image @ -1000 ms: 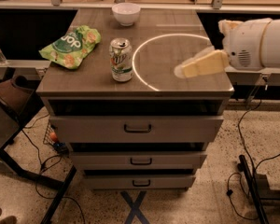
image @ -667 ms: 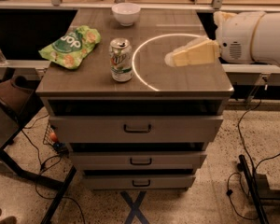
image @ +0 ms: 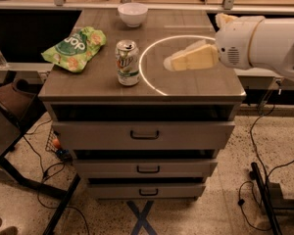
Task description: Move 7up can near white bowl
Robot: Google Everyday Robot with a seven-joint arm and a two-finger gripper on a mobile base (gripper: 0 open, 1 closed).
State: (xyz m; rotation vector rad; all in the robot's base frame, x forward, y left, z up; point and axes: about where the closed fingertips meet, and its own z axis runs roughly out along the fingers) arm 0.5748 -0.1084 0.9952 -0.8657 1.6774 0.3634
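Pincer (image: 171, 63) is hanging above tabletop (image: 201, 84), right side, touching nothing; open or clenched: cannot tell. 7up can (image: 127, 62) is standing upright near front edge, well apart from white bowl (image: 133, 13).

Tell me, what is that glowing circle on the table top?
In the camera view, the ring is a thin bright curve of light lying on the brown table top, probably a lamp's reflection. In the same view, the pale end effector hangs over the ring, to the right of the can, and the can's silver top catches a glint too.
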